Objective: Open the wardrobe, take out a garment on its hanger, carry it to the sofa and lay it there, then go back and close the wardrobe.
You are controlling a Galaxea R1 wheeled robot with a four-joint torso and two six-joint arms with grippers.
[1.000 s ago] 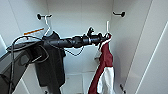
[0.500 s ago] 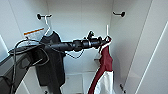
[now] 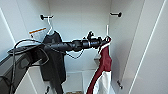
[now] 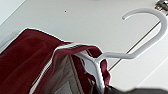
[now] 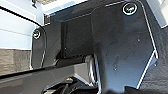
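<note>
White interior walls of the open wardrobe (image 3: 80, 22) carry two black pegs (image 3: 46, 17), and two garments are seen: one black T-shirt (image 3: 53, 57) and one maroon jacket with white sleeves (image 3: 103, 70). The jacket's thin white hanger (image 4: 130, 53), hook free of its peg, is clamped by the left gripper (image 3: 106, 42); the right gripper's state cannot be told.

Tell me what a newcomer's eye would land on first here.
The robot's left arm stretching across the open wardrobe to the white hanger carrying the maroon jacket, on the wardrobe's right. On the left, a black T-shirt hangs from a black peg.
</note>
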